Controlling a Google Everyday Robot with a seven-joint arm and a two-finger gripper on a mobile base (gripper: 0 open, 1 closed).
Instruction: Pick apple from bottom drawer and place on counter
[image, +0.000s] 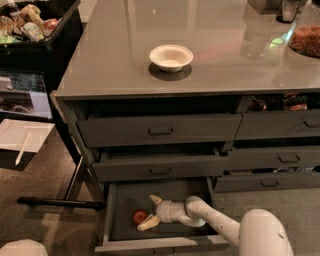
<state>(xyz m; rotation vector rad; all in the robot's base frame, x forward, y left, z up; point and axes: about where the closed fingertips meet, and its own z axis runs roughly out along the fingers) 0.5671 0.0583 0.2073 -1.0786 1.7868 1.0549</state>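
The bottom drawer (125, 200) is pulled open, showing its flat dark floor. A small red apple (139, 217) lies on the drawer floor at the left. My gripper (149, 212) reaches into the drawer from the right, its two pale fingers spread open, one above and one below the apple's right side, close to it. The white arm runs back to the lower right. The glossy grey counter (115, 55) lies above the drawers.
A white bowl (171, 57) stands on the counter. A glass and a jar of snacks (306, 40) sit at the counter's far right. A black bin with groceries (30, 25) stands at the left. Other drawers (160, 131) above are partly open.
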